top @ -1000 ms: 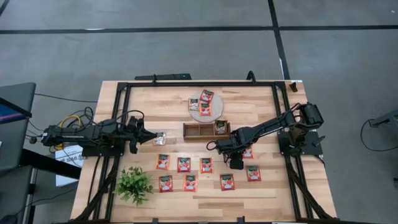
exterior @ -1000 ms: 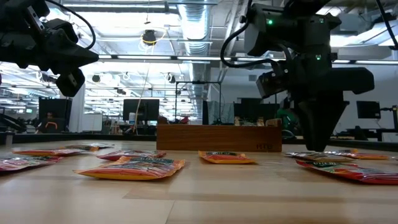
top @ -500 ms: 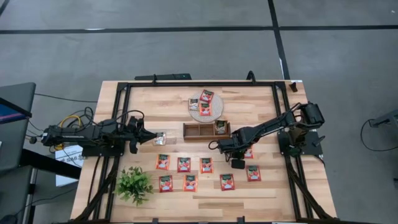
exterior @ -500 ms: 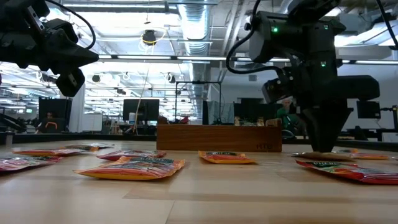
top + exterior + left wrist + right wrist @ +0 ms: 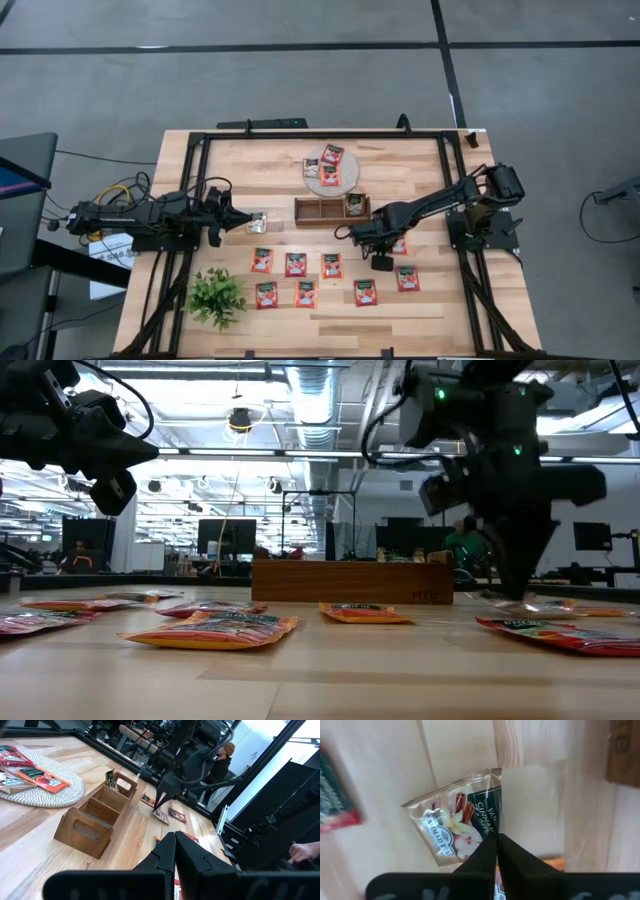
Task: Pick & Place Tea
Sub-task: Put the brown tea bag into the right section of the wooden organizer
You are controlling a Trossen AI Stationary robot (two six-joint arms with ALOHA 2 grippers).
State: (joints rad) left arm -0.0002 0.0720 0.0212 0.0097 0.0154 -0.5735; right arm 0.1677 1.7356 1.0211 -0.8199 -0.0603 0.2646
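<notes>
Several red-orange tea sachets [image 5: 297, 264] lie flat in two rows on the near half of the table. My right gripper [image 5: 368, 240] points down just near of the wooden tray [image 5: 322, 211] and is shut on a pale sachet with a dark green label [image 5: 452, 822]. A sachet [image 5: 354, 205] stands in the tray's right compartment. Three more lie on the round woven mat [image 5: 328, 172]. My left gripper [image 5: 236, 222] hovers shut and holding nothing at the table's left, beside a silvery sachet [image 5: 258, 223] lying flat. My right gripper pinches the pale sachet between its two fingertips at the edge by the dark green label [image 5: 489, 827]. The fingers come from above, pointing down. The sachet sits low at the tabletop [image 5: 161, 815]; whether it is clear of the wood I cannot tell.
A small green plant [image 5: 215, 296] stands at the near left corner. A red sachet [image 5: 398, 245] lies just right of my right gripper. Black frame rails [image 5: 320, 134] run along the table's edges. People and desks show in the room beyond the table.
My right gripper has shifted a little toward the table's right edge, staying low over the table, and its fingers have shut on the pale sachet.
</notes>
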